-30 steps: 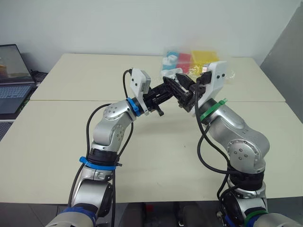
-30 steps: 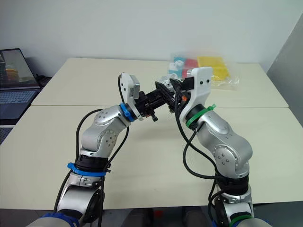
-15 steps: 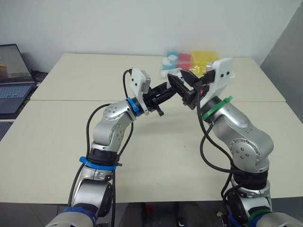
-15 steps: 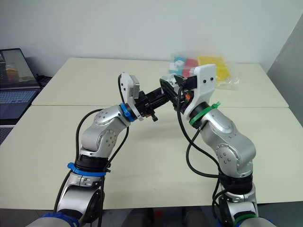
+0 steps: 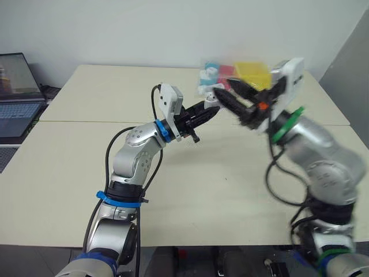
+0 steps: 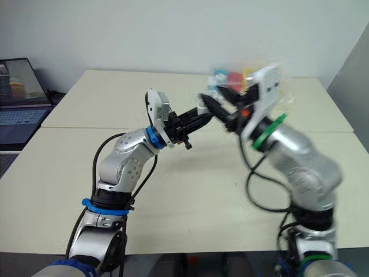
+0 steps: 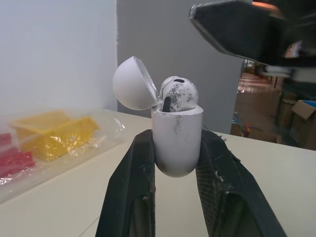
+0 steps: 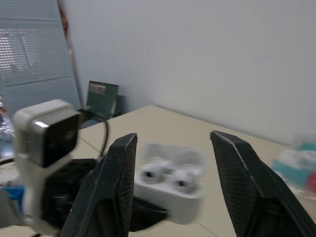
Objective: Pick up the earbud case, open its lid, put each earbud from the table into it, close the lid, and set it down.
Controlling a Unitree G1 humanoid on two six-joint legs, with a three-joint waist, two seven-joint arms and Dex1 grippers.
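Observation:
My left gripper is shut on the white earbud case and holds it upright above the middle of the table. The lid stands open. A white earbud sits inside, and the right wrist view shows two earbuds in the case. My right gripper hovers just right of the case, apart from it, open and empty. Its fingers frame the case from a short distance.
A clear bag of yellow, red and blue items lies at the back of the cream table, behind the grippers. A laptop stands off the table's left edge. A seam runs across the table.
My right gripper has drawn back from the case, up and to the right, with its fingers spread. The left gripper and the case have stayed in place.

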